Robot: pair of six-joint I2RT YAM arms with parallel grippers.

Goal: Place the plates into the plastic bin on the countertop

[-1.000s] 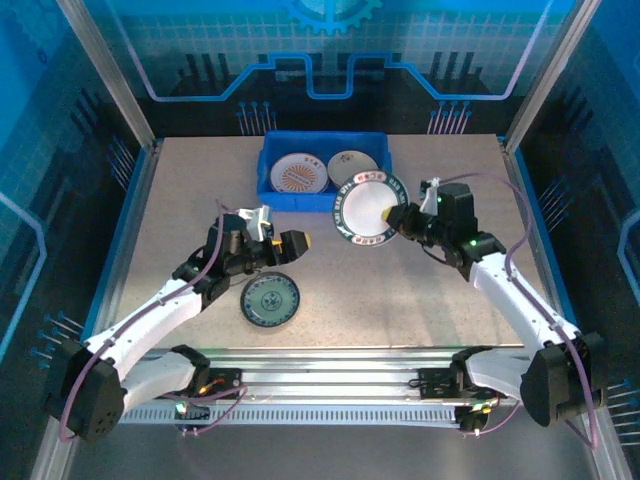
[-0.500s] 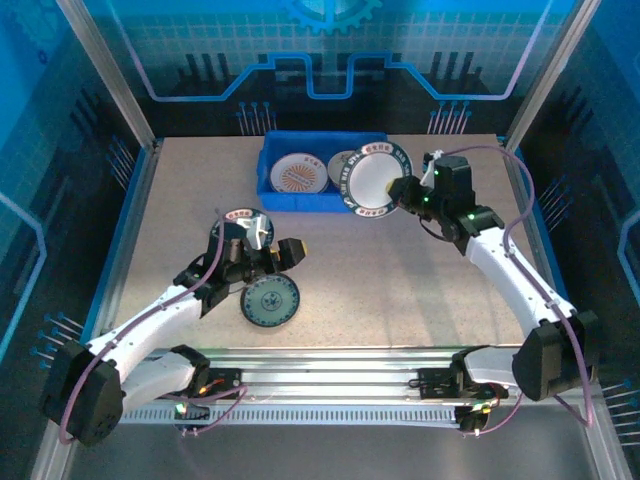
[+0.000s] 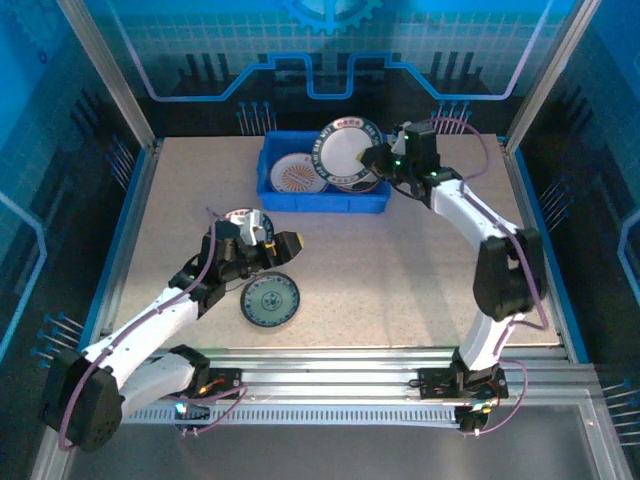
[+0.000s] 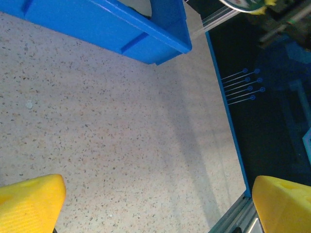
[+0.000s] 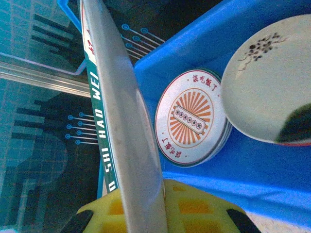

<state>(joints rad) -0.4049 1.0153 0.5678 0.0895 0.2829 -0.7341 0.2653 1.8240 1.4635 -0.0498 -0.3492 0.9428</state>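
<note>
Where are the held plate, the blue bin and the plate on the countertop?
held plate [image 3: 345, 148]: top view, white centre.
blue bin [image 3: 310, 204]: top view, front wall.
plate on the countertop [image 3: 269, 299]: top view, patterned centre.

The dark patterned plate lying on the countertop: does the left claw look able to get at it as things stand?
Probably yes: the left claw stands open close to the plate, which lies flat on the countertop with nothing between them.
</note>
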